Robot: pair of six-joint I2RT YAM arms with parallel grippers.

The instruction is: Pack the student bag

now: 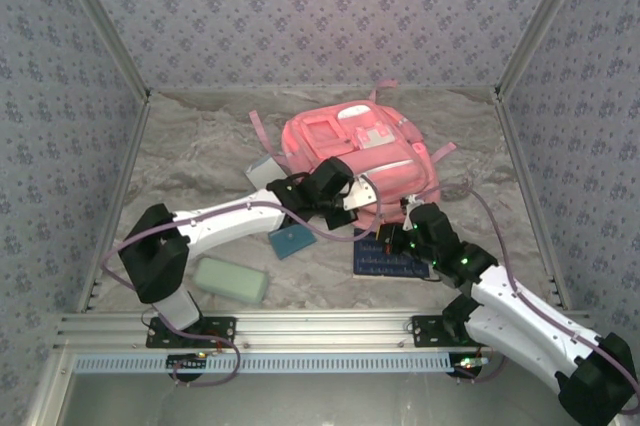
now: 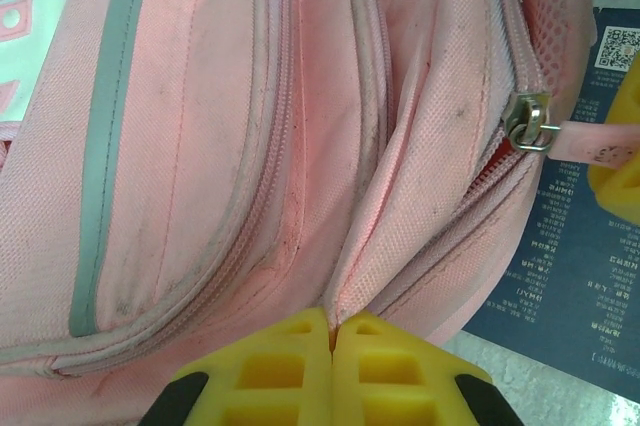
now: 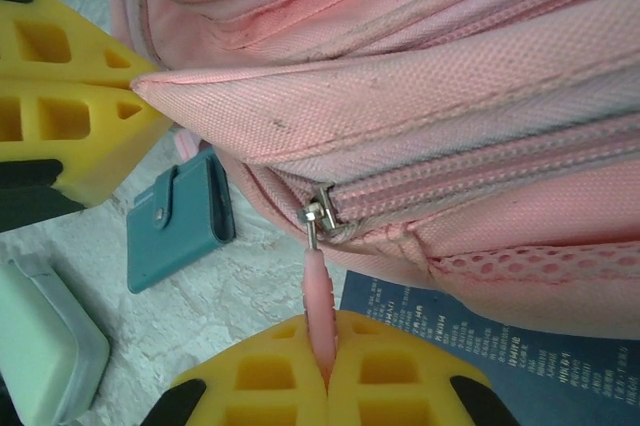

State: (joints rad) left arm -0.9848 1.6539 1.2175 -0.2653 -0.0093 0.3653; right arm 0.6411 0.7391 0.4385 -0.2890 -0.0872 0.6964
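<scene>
Student bag (image 1: 360,151) 1, wallet (image 1: 291,241) 1, case (image 1: 230,279) 1, booklet (image 1: 385,262) 1, grey box (image 1: 262,172) 1.

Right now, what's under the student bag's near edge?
A dark blue printed booklet lies with one edge tucked under the student bag by its mesh pocket. How far it runs beneath, and anything else there, is hidden.

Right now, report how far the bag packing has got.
Done: nothing looks packed yet; the teal wallet, mint case and blue booklet lie outside the student bag. In hand: the left fingers pinch a fold of the bag's fabric, and the right fingers clamp the pink zipper pull. Left: unzip, load the items, close.
</scene>
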